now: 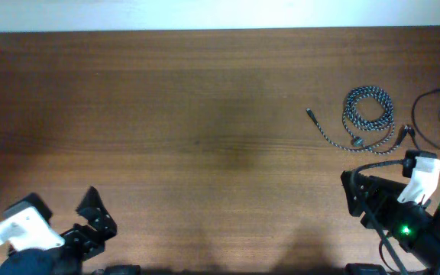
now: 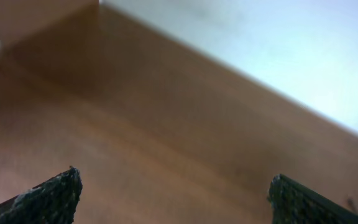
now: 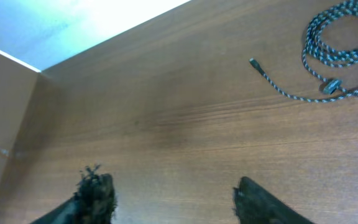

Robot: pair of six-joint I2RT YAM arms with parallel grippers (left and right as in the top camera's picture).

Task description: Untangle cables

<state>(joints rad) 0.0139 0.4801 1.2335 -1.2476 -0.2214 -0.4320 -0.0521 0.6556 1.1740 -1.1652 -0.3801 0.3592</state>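
A black-and-white speckled braided cord lies coiled at the right of the table, one plug end stretched out to the left. It also shows at the upper right of the right wrist view. A thin plain black cord lies just right of it, running off the edge. My right gripper is open and empty, below the coil and apart from it; its fingertips hover over bare wood. My left gripper is open and empty at the front left, far from the cords, and its wrist view shows wood and the white wall.
The brown wooden table ends at a white wall along the far edge. A raised wooden side panel stands at the table's left end.
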